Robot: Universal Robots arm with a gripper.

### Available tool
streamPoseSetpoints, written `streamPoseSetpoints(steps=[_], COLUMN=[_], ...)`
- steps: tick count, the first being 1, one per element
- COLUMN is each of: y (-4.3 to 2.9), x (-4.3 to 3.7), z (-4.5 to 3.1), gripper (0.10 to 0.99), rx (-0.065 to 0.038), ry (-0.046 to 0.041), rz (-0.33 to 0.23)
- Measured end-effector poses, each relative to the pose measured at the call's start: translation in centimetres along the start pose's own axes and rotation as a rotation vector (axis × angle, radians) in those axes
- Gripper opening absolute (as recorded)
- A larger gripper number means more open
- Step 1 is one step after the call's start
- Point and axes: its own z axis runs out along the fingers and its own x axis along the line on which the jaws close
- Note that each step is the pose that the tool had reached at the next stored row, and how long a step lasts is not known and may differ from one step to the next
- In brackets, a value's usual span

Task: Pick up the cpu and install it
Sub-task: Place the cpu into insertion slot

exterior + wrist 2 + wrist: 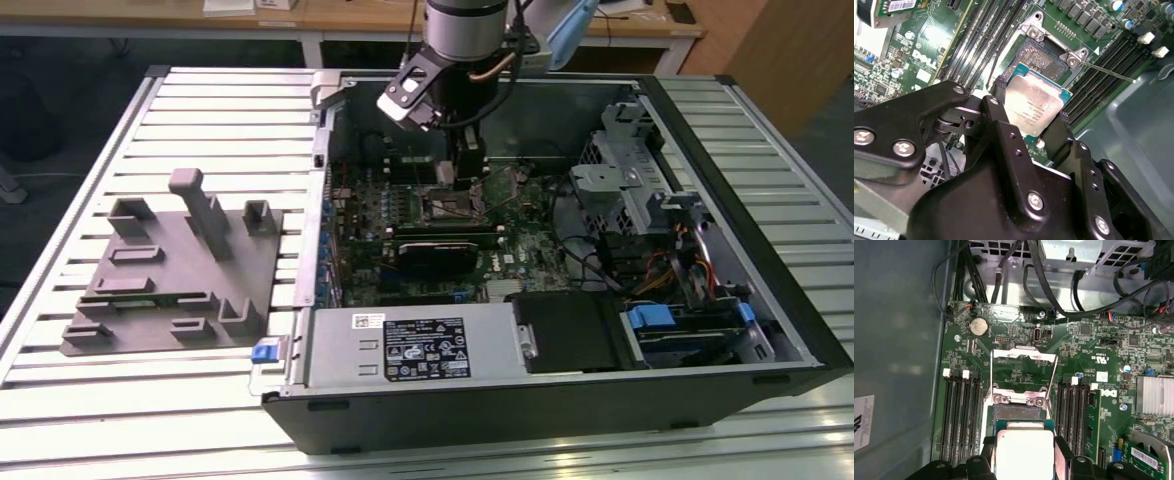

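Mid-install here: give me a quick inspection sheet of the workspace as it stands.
Surface: slatted metal table carrying an open computer case.
Job's things: cpu held over the open socket; load plate raised; whether the cpu touches the socket cannot be told.
Clutter: grey fixture on the table, at the exterior view's left of the case.
Grippers: gripper shut on the cpu, gripping opposite edges.
Cables: black cables beyond the motherboard's edge, apart from the socket; orange cables by the drive cage.
Surroundings: wooden desks behind the table.
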Motion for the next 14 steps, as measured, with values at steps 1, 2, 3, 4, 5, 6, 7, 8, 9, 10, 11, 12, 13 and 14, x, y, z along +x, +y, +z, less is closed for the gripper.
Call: streamPoseSetpoints(steps=[1, 2, 3, 4, 5, 6, 7, 8, 9, 10, 11, 12, 13, 14], y=[-0.01, -0.02, -0.04, -0.05, -0.06, -0.07, -0.08, -0.09, -0.11, -0.12, -0.13, -0.14, -0.14, -0.15], x=[0.00, 0.01, 0.01, 0.01, 0.01, 0.01, 0.02, 0.02, 0.02, 0.02, 0.02, 0.02, 0.03, 0.03], z=[0.20, 0.36, 0.56, 0.73, 0.90, 1.06, 1.23, 1.40, 1.57, 1.73, 1.88, 2.01, 2.13, 2.24], gripper=[0.545, 0.545, 0.545, 0.545, 0.545, 0.545, 0.545, 0.545, 0.545, 0.545, 0.545, 0.545, 0.545, 0.545], rx=[0.000, 0.000, 0.000, 0.000, 0.000, 0.000, 0.000, 0.000, 0.000, 0.000, 0.000, 0.000, 0.000, 0.000], ry=[0.0001, 0.0001, 0.0001, 0.0001, 0.0002, 0.0000, 0.0000, -0.0001, -0.0001, -0.0001, -0.0001, -0.0002, -0.0001, -0.0002], rz=[0.000, 0.000, 0.000, 0.000, 0.000, 0.000, 0.000, 0.001, 0.002, 0.002, 0.003, 0.003, 0.003, 0.003])
